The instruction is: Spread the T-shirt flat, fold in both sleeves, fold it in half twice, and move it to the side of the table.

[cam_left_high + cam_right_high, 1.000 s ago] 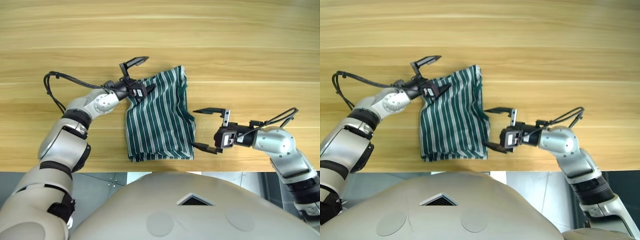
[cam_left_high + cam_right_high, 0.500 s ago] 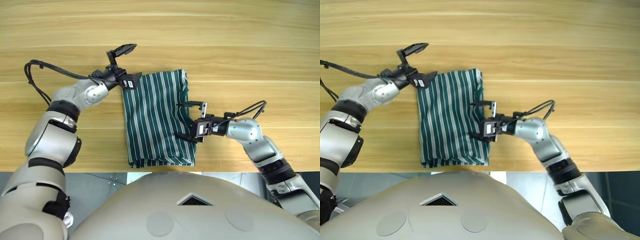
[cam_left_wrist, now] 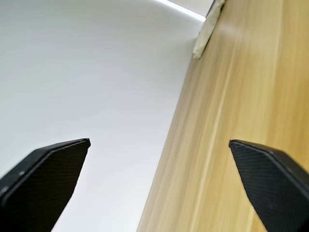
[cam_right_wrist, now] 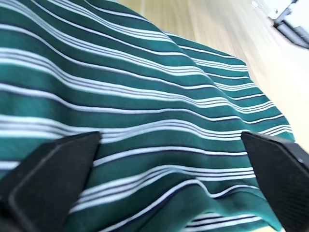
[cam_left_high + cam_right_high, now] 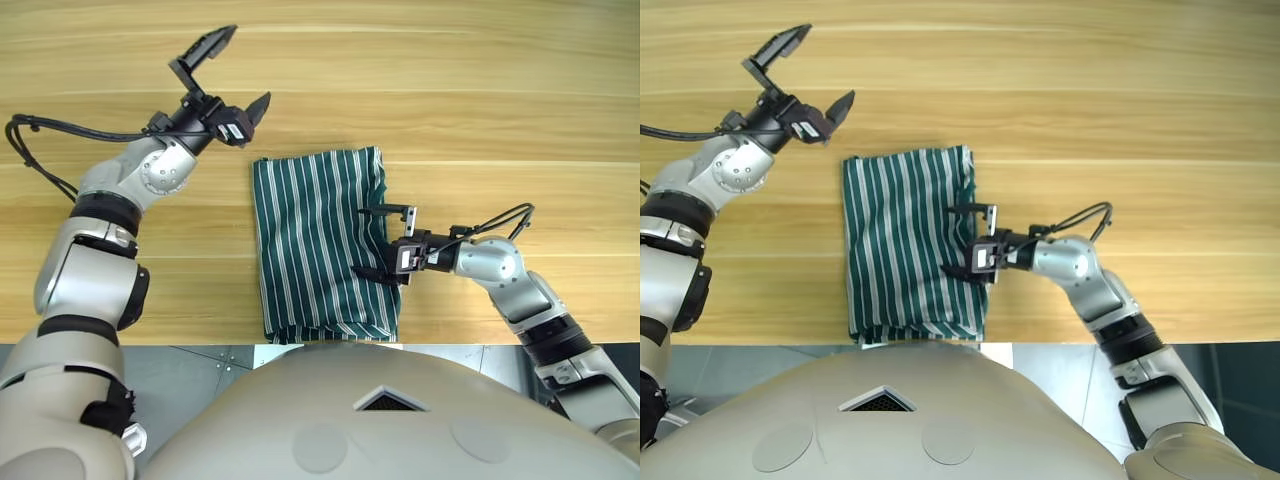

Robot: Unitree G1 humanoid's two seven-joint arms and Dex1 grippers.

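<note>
A green T-shirt (image 5: 315, 245) with white stripes lies folded into a tall rectangle on the wooden tabletop (image 5: 480, 100), its long sides running from 12 to 6 o'clock. Its lower hem sits at the tabletop's 6 o'clock edge, closest to the robot. The cloth lies mostly flat, with layered folds showing along the bottom and a slight ripple down the 3 o'clock side. The right end effector (image 5: 358, 241) is at the shirt's 3 o'clock edge, about halfway down, pointing toward 9 o'clock. Its two black fingers (image 4: 48, 169) are spread apart over the striped fabric, one toward 12 o'clock and the other toward 6 o'clock, and clamp nothing. Whether the tips press into the cloth cannot be told. The shirt therefore lies directly under this end effector and stretches away from it toward 9 o'clock. The left end effector (image 5: 245, 65) is raised over bare wood at about 11 o'clock from the shirt's centre, well apart from the shirt's upper left corner. Its fingers (image 3: 43, 174) are also parted wide and empty, and the left wrist camera sees the tabletop's wood grain between them.
</note>
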